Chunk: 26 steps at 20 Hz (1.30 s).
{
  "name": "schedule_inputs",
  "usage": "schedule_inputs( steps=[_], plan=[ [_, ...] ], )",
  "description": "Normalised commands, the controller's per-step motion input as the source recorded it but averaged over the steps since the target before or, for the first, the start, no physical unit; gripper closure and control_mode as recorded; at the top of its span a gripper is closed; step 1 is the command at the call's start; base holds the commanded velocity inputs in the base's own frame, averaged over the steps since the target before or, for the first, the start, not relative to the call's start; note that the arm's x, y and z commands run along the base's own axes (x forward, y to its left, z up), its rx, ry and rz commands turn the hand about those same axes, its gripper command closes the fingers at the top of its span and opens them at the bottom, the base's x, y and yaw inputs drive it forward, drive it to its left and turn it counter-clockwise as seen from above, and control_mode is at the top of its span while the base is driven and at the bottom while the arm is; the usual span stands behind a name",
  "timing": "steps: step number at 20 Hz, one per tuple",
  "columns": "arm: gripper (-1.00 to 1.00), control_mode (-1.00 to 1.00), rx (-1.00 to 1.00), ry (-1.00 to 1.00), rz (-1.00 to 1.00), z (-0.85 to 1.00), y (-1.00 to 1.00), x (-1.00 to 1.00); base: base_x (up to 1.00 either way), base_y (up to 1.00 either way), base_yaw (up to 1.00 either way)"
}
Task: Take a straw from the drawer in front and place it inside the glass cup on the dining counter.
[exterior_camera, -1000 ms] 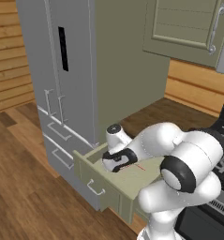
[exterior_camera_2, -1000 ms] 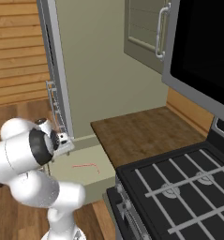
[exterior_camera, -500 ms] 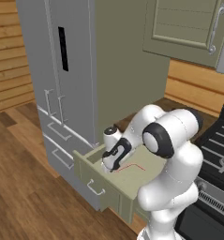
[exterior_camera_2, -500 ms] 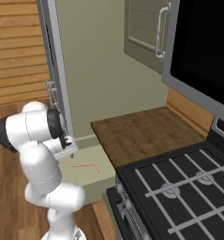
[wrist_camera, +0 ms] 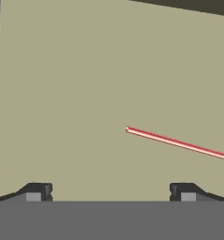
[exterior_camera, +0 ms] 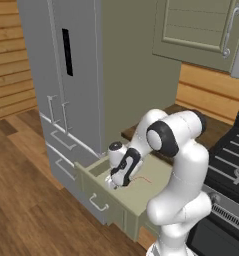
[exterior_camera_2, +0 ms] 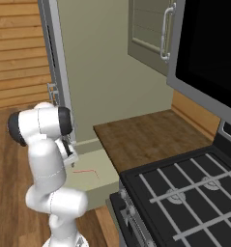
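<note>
drawer [exterior_camera: 122, 197] pulled out, so straw is reachable | straw [wrist_camera: 179, 144] flat on drawer floor, toward 3 o'clock of hand view, untouched | tool [wrist_camera: 110, 192] spread, empty, hovering above floor, offset from straw; needs shift toward 3 o'clock before pinching

Red-and-pale straw [wrist_camera: 179, 142] (sage-green drawer [wrist_camera: 85, 70])

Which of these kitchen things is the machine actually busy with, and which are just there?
Part of the job:
straw, lying flat in the drawer
drawer, pulled open
gripper, open, above the drawer floor

Just there:
fridge
stove
wooden counter
wall cabinet
</note>
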Motion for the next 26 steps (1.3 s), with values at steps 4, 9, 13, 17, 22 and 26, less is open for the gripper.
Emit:
schedule_inputs(
  steps=[4, 9, 13, 17, 22, 26],
  plan=[
    [-1.00, -1.00, 0.08, 0.00, 0.05, -0.11, 0.62, -0.34, 0.00, 0.00, 0.00],
    [-1.00, -1.00, 0.07, 0.00, 0.05, 0.03, 0.96, -0.66, 0.00, 0.00, 0.00],
    [-1.00, -1.00, 0.03, 0.00, 0.00, 0.33, 0.32, -0.41, 0.00, 0.00, 0.00],
    [-1.00, -1.00, 0.00, 0.00, -0.05, 0.55, -0.52, -0.01, 0.00, 0.00, 0.00],
    [-1.00, -1.00, 0.00, 0.00, -0.03, 0.41, -0.74, 0.28, 0.00, 0.00, 0.00],
    [-1.00, -1.00, 0.00, 0.04, 0.00, 0.04, -0.61, 0.35, 0.00, 0.00, 0.00]
  ],
)
